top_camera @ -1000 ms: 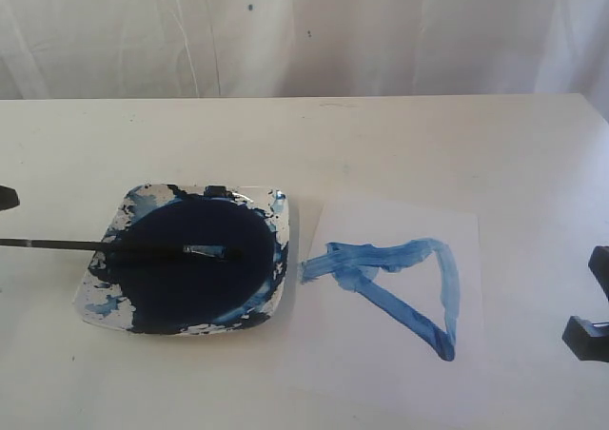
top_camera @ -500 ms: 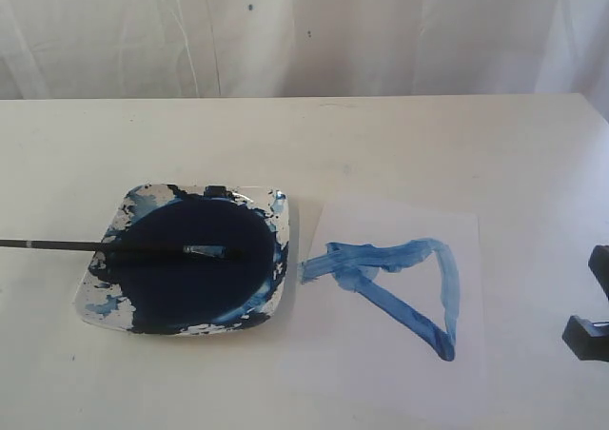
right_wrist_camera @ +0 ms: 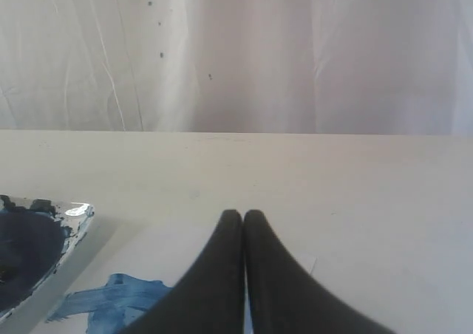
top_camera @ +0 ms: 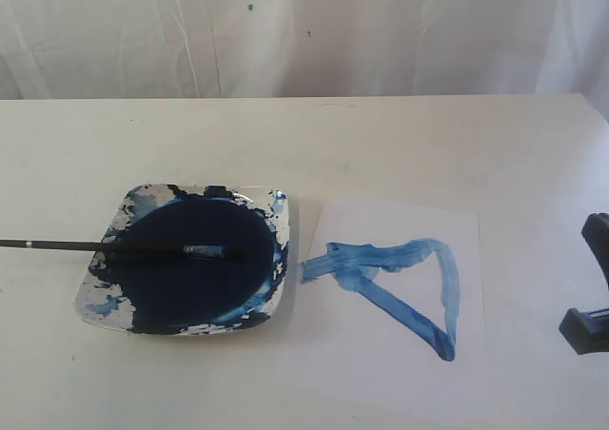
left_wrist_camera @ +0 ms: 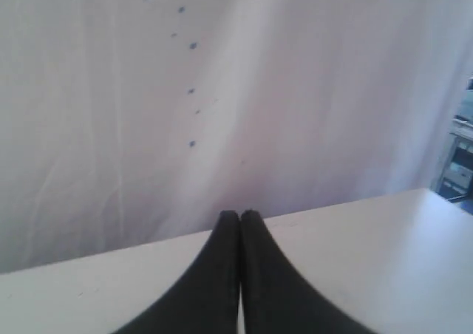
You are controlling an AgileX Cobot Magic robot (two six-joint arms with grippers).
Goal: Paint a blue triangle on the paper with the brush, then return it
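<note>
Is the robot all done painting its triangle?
Looks finished. The blue triangle is painted on the paper, and the brush lies across the paint dish. The left gripper and right gripper are shut, holding nothing. Nothing seems left.

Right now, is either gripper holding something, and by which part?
Nothing is held: the left gripper and right gripper are shut, empty; the brush lies on the dish.

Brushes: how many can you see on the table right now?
1. The brush lies across the paint dish, tip in the dark paint, handle jutting past its left rim in the exterior view.
</note>
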